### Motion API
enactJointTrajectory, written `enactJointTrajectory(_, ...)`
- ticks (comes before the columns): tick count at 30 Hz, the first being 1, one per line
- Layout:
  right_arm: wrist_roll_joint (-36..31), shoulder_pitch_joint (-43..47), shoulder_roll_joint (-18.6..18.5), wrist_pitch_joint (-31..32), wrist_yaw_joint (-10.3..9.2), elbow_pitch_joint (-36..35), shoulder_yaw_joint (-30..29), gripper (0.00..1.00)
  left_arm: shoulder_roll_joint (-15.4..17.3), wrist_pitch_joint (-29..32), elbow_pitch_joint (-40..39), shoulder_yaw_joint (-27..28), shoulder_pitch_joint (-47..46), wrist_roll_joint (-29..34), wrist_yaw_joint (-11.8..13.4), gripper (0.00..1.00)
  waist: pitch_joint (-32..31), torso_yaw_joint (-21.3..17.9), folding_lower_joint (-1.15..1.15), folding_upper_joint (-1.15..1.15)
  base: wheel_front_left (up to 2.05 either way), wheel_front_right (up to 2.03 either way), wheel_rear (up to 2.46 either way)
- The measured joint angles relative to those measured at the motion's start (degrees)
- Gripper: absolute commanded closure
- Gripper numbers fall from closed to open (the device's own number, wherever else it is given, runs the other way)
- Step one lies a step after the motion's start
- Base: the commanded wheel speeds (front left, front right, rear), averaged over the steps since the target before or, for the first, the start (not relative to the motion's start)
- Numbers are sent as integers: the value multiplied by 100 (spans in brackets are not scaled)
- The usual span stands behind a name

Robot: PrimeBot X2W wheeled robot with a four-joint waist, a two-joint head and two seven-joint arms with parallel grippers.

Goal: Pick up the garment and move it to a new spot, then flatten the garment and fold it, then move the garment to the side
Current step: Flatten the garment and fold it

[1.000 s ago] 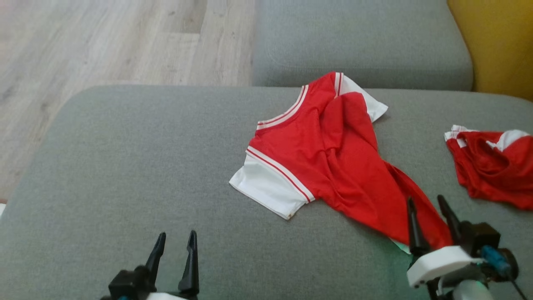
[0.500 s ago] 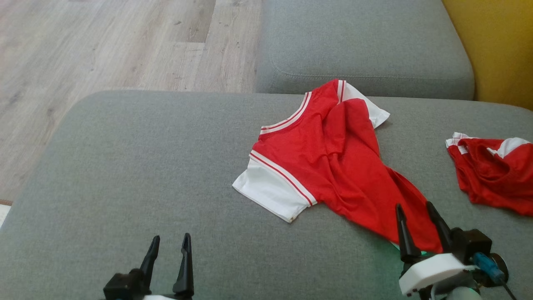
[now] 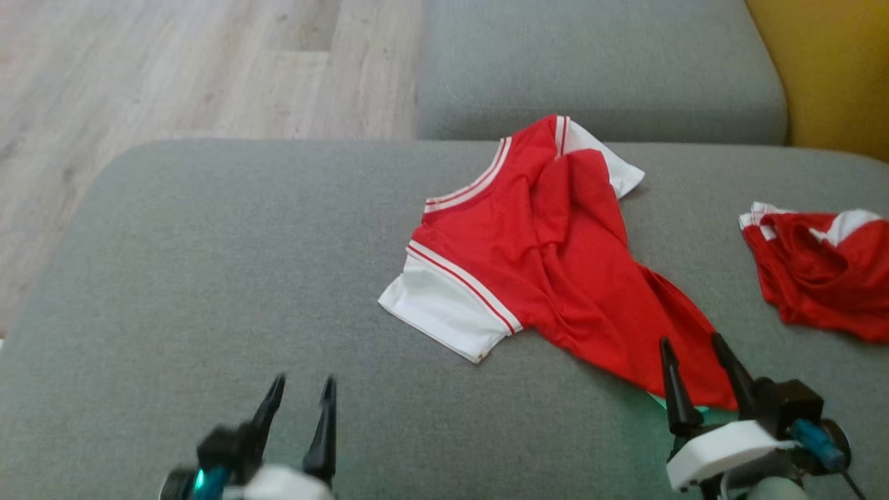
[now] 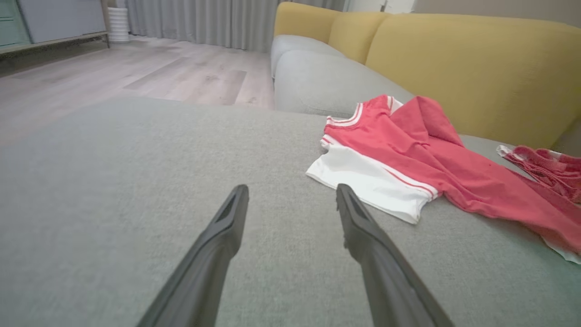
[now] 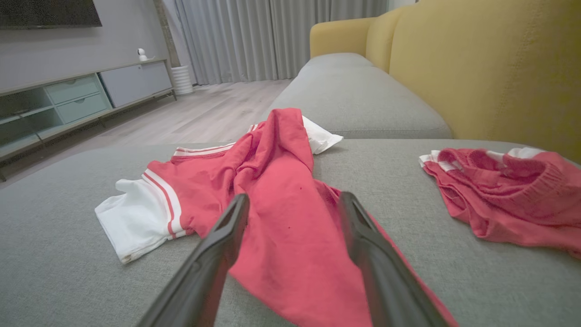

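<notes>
A red garment [image 3: 549, 257] with white sleeves and striped trim lies rumpled on the grey sofa cushion [image 3: 208, 278], its body twisted toward the lower right. It also shows as the garment [image 4: 408, 150] in the left wrist view and the garment [image 5: 272, 190] in the right wrist view. My right gripper [image 3: 691, 346] hovers open over the garment's lower hem, fingers [image 5: 363, 236] spread above the red cloth. My left gripper [image 3: 303, 383] stands open over bare cushion, left of and short of the white sleeve [image 4: 367, 179].
A second crumpled red and white garment [image 3: 819, 271] lies at the right edge of the cushion. Another grey cushion [image 3: 597, 69] sits behind, with the yellow backrest [image 3: 833, 76] at right. Wooden floor [image 3: 173, 69] lies beyond the cushion's left edge.
The left gripper has moved a little forward and right. The right gripper stays over the hem; the whole view shifted slightly with the head camera.
</notes>
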Motion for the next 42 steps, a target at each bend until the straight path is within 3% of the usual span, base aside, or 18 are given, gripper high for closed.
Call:
enactJointTrajectory(4, -73, -23, -1, 76, 0, -231, -14, 0, -55, 286, 323, -105, -698, 54, -159, 0, 186, -105, 1, 0, 0, 0, 0)
enactJointTrajectory(14, -291, -396, -1, 371, 0, -757, 41, 0, -573, 587, 1828, -112, -2189, -97, -605, 0, 950, -580, 2, 0, 0, 0, 0)
enactJointTrajectory(24, -457, -566, -2, 430, 0, -899, -73, 0, -627, 594, 3109, 7, -3072, -204, -912, 0, 1633, -1121, 2, 0, 0, 0, 0)
enactJointTrajectory(31, -557, -631, -2, 573, 0, -901, -296, 0, -657, 744, 3482, -78, -3393, -204, -1157, 0, 1836, -1285, 0, 0, 0, 0, 0)
enactJointTrajectory(32, -583, -633, -2, 625, 0, -870, -335, 0, -662, 769, 3501, -114, -3431, -202, -1199, 4, 1843, -1284, 0, 0, 0, 0, 0)
enactJointTrajectory(34, -659, -632, -2, 723, 0, -798, -404, 0, -673, 788, 3511, -192, -3455, -186, -1259, 56, 1853, -1268, 0, 0, 0, 0, 0)
enactJointTrajectory(35, -695, -632, -2, 760, 0, -758, -425, 0, -704, 786, 3508, -215, -3454, -159, -1260, 73, 1858, -1255, 0, 0, 0, 0, 0)
enactJointTrajectory(36, -717, -633, -2, 782, 0, -723, -447, 0, -746, 776, 3495, -237, -3453, -143, -1261, 97, 1865, -1241, 0, 0, 0, 0, 0)
enactJointTrajectory(42, -835, -748, -2, 926, 0, -416, -581, 0, -809, 570, 3310, -349, -3309, -105, -1250, 100, 1899, -1117, 0, 0, 0, 0, 0)
